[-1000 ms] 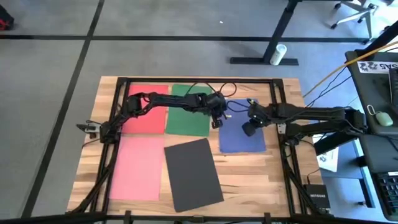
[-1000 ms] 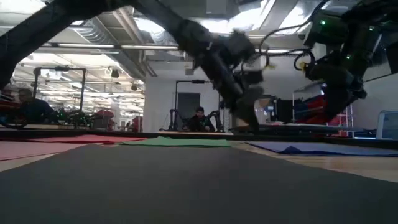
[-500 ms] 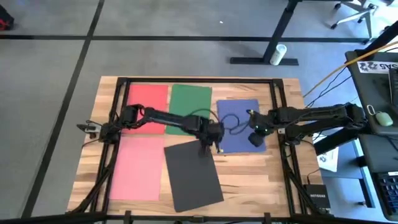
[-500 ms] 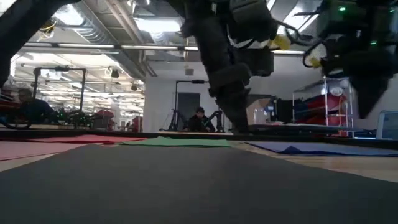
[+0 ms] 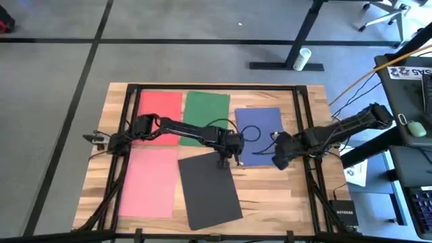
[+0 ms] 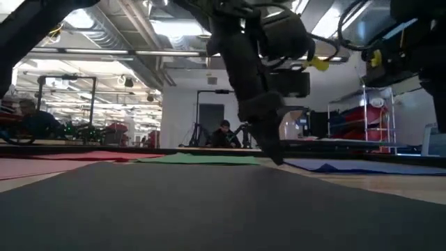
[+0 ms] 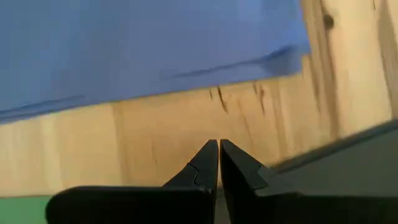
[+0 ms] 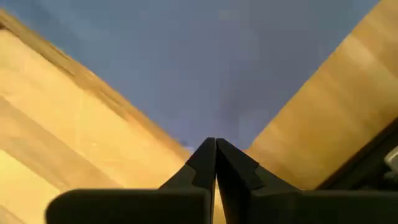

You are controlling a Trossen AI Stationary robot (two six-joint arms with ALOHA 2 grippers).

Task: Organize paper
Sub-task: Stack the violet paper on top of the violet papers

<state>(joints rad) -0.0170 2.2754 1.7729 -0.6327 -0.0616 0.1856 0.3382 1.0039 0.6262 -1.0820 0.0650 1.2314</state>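
Five sheets of paper lie flat on the wooden table: red (image 5: pixel 160 108), green (image 5: pixel 206 111), blue (image 5: pixel 258 128), pink (image 5: pixel 148 182) and dark grey (image 5: pixel 210 190). My left gripper (image 7: pixel 219 144) is shut and low over bare wood, between the blue sheet (image 7: pixel 149 43) and the dark grey sheet's far right corner (image 7: pixel 360 163). My right gripper (image 8: pixel 216 142) is shut, its tips at the blue sheet's near right corner (image 8: pixel 211 81). My left gripper points down with its shut tips (image 6: pixel 277 159) at table height beside the dark grey sheet's far edge; I cannot tell whether it touches wood or paper. My right gripper's shut tips stand at the blue sheet's near right corner (image 8: pixel 193 138); whether they touch it, I cannot tell.
A black frame (image 5: pixel 302 128) runs along the table's edges. The arms' cables loop in the air above the blue sheet. Bare wood (image 5: pixel 277 196) lies right of the dark grey sheet. A desk with a mouse and a printed sheet (image 5: pixel 358 174) stands beyond the right edge.
My left gripper has swung from above the green sheet toward the near edge and come down at the dark grey sheet's far right corner. My right gripper has gone from over the blue sheet toward the near right, to that sheet's near right corner. The sheets have stayed put.
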